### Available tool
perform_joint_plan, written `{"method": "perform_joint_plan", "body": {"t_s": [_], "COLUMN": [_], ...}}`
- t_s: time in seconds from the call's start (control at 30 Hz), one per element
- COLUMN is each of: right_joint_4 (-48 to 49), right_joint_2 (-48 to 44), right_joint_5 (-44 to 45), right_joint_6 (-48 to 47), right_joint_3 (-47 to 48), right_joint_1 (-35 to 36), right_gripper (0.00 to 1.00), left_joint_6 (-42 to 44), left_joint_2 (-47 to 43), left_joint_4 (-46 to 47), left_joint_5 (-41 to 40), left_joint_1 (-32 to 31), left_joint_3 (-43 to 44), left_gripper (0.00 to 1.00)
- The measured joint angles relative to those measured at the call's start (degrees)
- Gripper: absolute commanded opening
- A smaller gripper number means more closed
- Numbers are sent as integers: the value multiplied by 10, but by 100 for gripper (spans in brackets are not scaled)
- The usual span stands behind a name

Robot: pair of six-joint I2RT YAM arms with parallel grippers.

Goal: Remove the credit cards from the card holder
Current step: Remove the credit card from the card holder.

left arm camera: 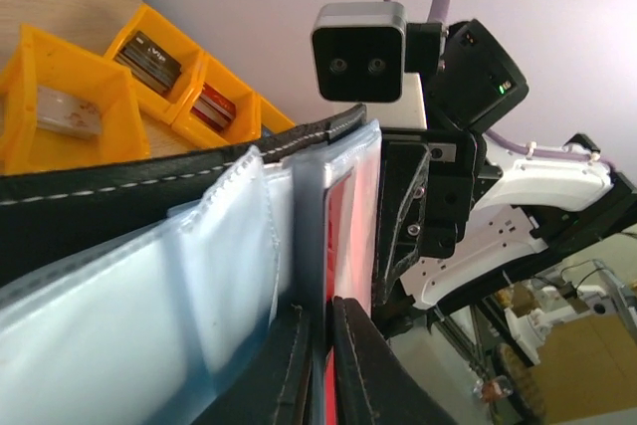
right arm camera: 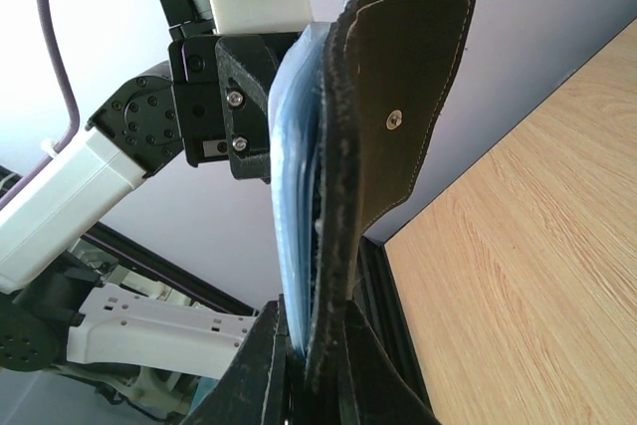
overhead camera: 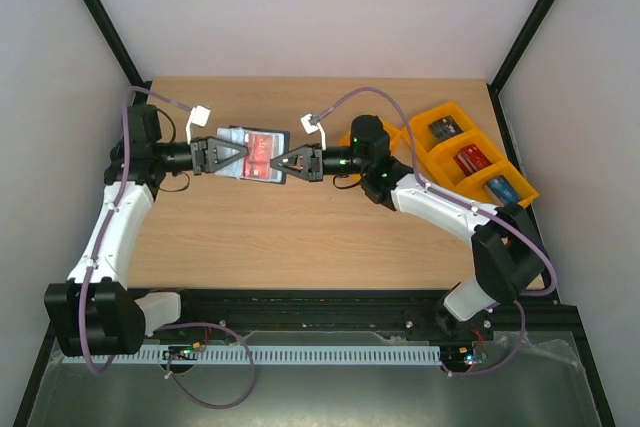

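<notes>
The left fingers (left arm camera: 378, 377) are pinched shut on the left edge of the opened card holder (overhead camera: 236, 137), held above the table (overhead camera: 300, 237) with a red card (overhead camera: 262, 159) inside its clear pockets, and the right fingers (right arm camera: 383, 387) are clamped shut on its right edge.

Left arm (overhead camera: 115, 219), right arm (overhead camera: 440, 205) reach inward — left pincer (overhead camera: 240, 155), right pincer (overhead camera: 276, 160) facing, jaws pinched nearly shut.

Looks like robot lab: white walls (overhead camera: 320, 7) w/ black frame posts (overhead camera: 100, 12), wood table (overhead camera: 300, 237), left arm (overhead camera: 115, 227) & right arm (overhead camera: 440, 209) on rail (overhead camera: 330, 299).
</notes>
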Motion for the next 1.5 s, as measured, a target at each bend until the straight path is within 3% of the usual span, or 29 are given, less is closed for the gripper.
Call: {"method": "perform_joint_plan", "body": {"t_s": [0.17,0.3,0.97,1.3,1.5], "right_joint_4": [0,0,-78,-99,-196], "right_joint_2": [0,0,-35,-56,-29], "right_joint_5": [-6,-7,3,8,32], "right_joint_6": [1,2,-85,-102,-148], "right_joint_3": [-1,-1,-5,-26,-9], "right_joint_1": [0,0,-16,-61,-57], "right_gripper": [2,2,2,2,2], "left_joint_6": [25,30,44,51,61], "left_joint_2": [0,0,0,-5,1], "left_joint_4": [-21,-23,-50,-59,-94], "left_joint_5": [-8,-14,26,11,11], "left_joint_1": [-14,-18,2,47,95], "left_joint_3": [3,3,7,7,56], "left_gripper": [10,2,2,2,2]}}
